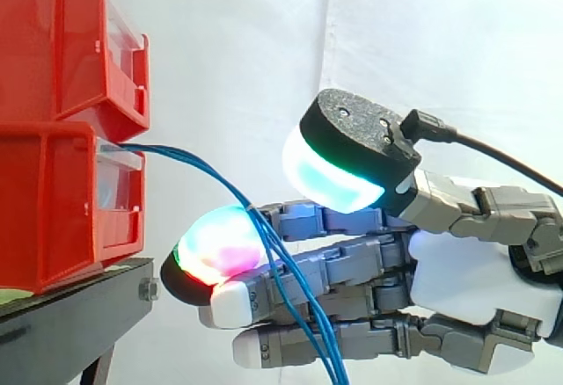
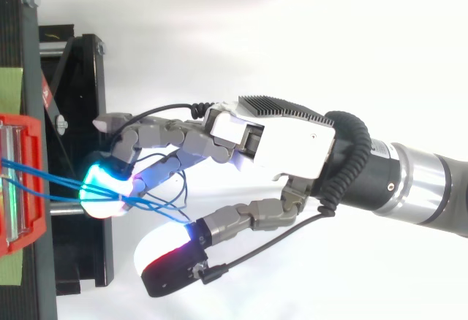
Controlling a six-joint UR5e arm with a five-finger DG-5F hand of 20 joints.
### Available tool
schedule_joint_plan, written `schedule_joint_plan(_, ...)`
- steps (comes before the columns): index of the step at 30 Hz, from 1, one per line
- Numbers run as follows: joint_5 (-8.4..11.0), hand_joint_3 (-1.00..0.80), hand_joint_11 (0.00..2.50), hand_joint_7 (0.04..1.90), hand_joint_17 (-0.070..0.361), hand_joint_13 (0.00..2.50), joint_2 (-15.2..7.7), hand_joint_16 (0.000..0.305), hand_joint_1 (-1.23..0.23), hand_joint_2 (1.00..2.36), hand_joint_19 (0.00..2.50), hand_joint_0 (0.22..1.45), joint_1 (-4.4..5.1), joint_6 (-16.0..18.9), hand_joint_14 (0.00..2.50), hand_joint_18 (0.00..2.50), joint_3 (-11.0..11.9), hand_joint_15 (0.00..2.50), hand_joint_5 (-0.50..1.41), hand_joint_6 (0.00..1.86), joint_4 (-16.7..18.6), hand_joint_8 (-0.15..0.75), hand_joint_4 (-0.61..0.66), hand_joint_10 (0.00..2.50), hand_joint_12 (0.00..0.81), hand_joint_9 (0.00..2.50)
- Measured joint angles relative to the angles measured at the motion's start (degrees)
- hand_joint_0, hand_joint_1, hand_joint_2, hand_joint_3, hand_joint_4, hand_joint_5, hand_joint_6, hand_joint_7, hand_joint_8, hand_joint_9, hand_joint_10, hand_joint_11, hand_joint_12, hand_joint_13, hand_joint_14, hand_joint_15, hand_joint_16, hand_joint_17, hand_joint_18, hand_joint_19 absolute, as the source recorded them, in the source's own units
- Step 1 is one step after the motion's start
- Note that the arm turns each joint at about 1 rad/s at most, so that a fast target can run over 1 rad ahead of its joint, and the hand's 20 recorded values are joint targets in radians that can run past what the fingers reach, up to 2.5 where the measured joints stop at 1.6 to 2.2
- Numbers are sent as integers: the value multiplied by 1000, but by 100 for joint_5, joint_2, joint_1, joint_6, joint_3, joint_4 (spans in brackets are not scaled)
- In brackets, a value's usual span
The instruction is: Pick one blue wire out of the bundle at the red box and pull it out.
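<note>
Side view:
- blue wires [image 1: 280, 266] nearest, crossing front of hand [image 1: 457, 279], hanging on down past bottom edge
- wires start at front of lower red bin [image 1: 44, 209], arc out and down to hand
- cannot tell if hand grips wires or wires just lie across it
- upper red bin [image 1: 53, 42] stacked on lower; both on black stand [image 1: 79, 306]
- white curtain [image 1: 229, 51] behind

Top view:
- separate strands converge from bin toward hand, loose loop beyond
- arm [image 2: 424, 185] enters from right
</note>
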Motion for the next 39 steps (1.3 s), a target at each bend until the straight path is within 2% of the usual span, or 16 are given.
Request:
schedule_joint_plan(16,-3,-396,227,1151,135,227,0,60,-626,1010,357,603,-36,0,3,165,3,82,-92,504,29,331,421,9,413,753)
schedule_joint_plan(22,-8,-391,240,1161,133,246,0,59,-621,1011,369,605,-67,0,4,172,3,95,-95,503,42,333,386,11,407,757)
schedule_joint_plan(26,-9,-372,279,1250,132,243,0,58,-628,1014,370,610,-91,0,4,173,3,105,-94,502,42,330,296,11,402,744)
schedule_joint_plan(29,-9,-360,292,1345,131,244,0,58,-638,1013,367,612,-109,0,4,179,3,114,-94,500,38,325,275,11,401,735)
schedule_joint_plan(32,-9,-348,306,1313,131,239,1,58,-645,1014,366,612,-119,0,5,179,3,119,-106,538,40,320,273,12,399,731)
schedule_joint_plan(36,-9,-315,337,1135,131,224,0,58,-651,1017,369,609,-121,0,5,173,3,121,-136,653,26,320,266,13,400,722)
schedule_joint_plan(39,-9,-280,369,1082,132,211,1,58,-659,1018,360,608,-122,0,5,172,3,123,-154,709,22,326,252,14,402,710)
